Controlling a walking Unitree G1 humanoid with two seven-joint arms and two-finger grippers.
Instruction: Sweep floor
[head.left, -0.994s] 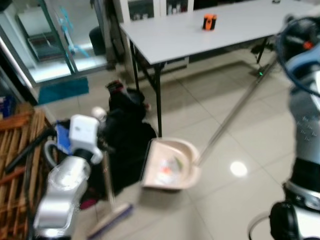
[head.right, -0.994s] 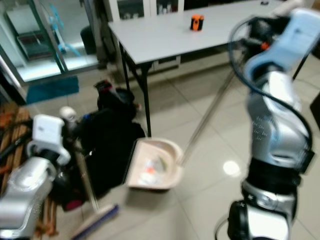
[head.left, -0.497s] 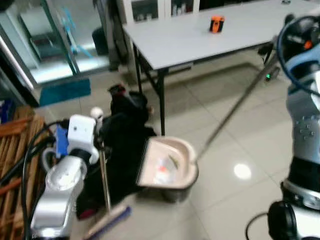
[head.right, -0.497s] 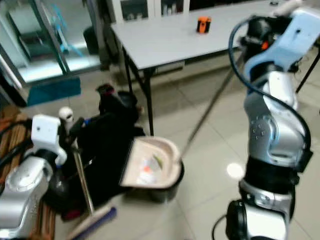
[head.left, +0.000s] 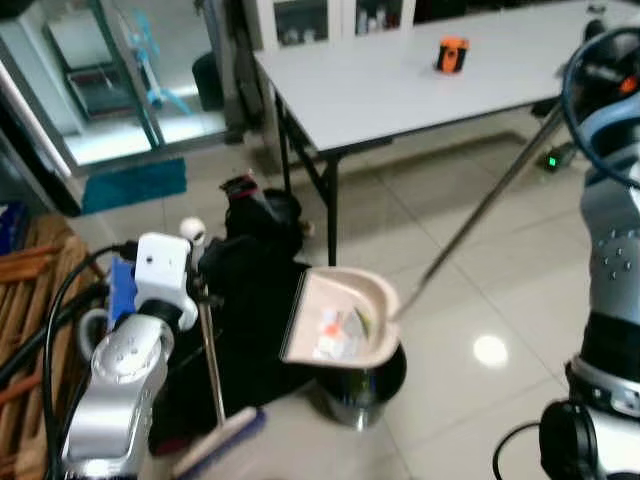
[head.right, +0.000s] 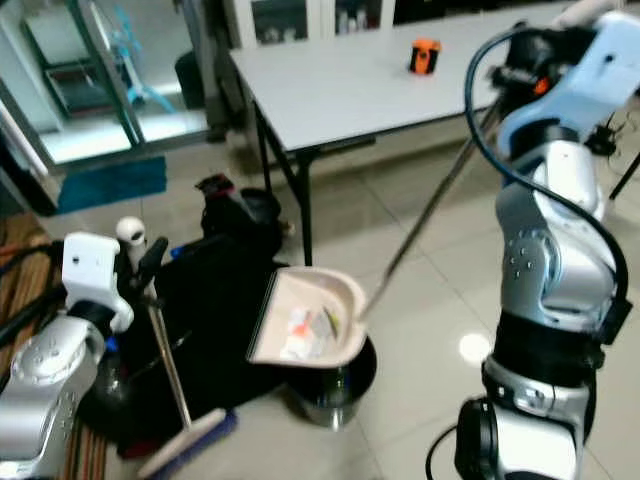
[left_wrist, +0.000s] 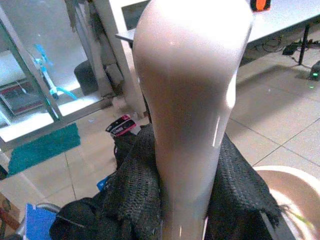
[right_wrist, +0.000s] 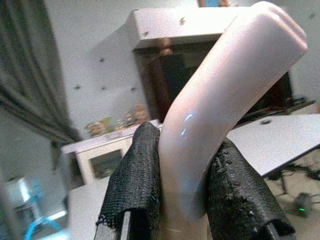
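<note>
A beige dustpan (head.left: 340, 320) with bits of litter in it hangs tilted just above a small metal bin (head.left: 362, 387). Its long thin pole (head.right: 420, 215) runs up to my right gripper (head.right: 508, 72), which is shut on the pole's beige grip (right_wrist: 220, 110); black fingers (right_wrist: 132, 185) press it from both sides. My left gripper (head.left: 196, 287) is shut on the broom handle (head.left: 211, 360), whose rounded beige top (left_wrist: 190, 100) stands between the fingers (left_wrist: 135, 200). The broom stands nearly upright with its brush head (head.left: 222, 443) on the tiles.
A white folding table (head.left: 400, 80) with an orange object (head.left: 452, 54) stands behind, one black leg (head.left: 332, 225) close to the dustpan. Black bags (head.left: 250, 290) lie between broom and bin. Wooden slats (head.left: 30, 290) are at the left; a teal mat (head.left: 130, 185) lies by glass doors.
The dustpan has stayed off the floor and now hangs over the metal bin, which has come into view beneath it. The camera has shifted slightly. The broom has stayed upright.
</note>
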